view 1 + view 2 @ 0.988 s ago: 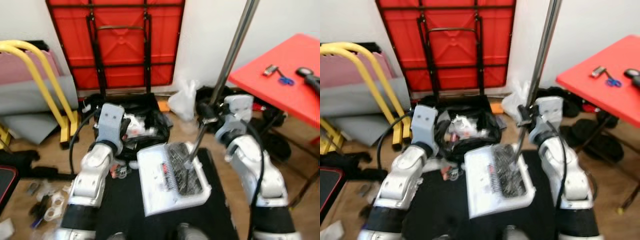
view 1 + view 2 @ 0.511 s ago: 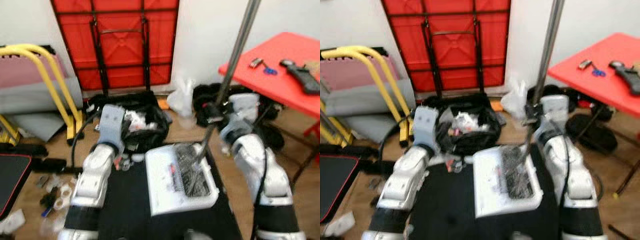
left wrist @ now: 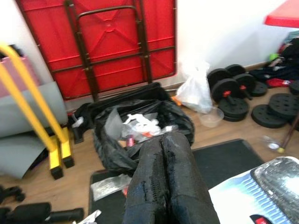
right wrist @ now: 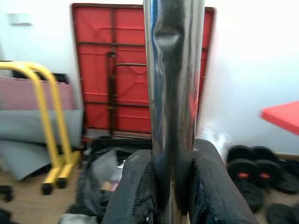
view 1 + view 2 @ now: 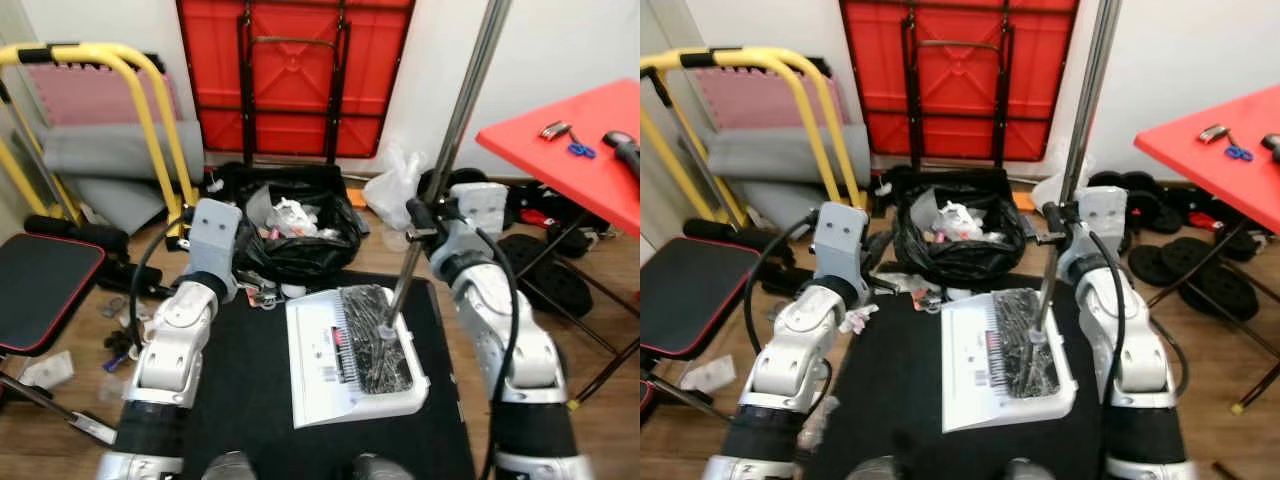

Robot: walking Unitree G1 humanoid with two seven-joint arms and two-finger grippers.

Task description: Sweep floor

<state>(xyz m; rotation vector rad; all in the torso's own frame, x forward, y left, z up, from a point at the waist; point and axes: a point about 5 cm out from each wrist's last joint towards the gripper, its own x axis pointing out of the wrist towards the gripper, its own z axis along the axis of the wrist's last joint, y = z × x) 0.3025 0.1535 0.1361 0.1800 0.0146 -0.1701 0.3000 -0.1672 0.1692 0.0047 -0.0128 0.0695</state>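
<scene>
My right gripper [image 5: 418,222] is shut on the broom's metal pole [image 5: 462,110]; in the right wrist view its fingers [image 4: 135,191] clamp the pole [image 4: 174,70] from both sides. The pole leans up to the right. The broom's black bristle head [image 5: 370,340] rests inside a white dustpan [image 5: 320,390] on a black mat [image 5: 240,400]. My left gripper [image 3: 162,140] is shut with nothing in it and points toward an open black rubbish bag [image 3: 112,140] full of scraps. In the left eye view the bag [image 5: 290,240] stands just beyond the dustpan.
A folded red table [image 5: 295,70] leans on the wall behind the bag. A yellow frame [image 5: 150,110] and a black bench [image 5: 40,290] are at the left, with litter [image 5: 120,345] on the wood floor. A red table [image 5: 580,150] and weight plates [image 5: 555,280] crowd the right.
The whole picture has shifted as the camera moved, bringing the black bench into view at the left. The broom head stays in the dustpan and both grippers hold as before.
</scene>
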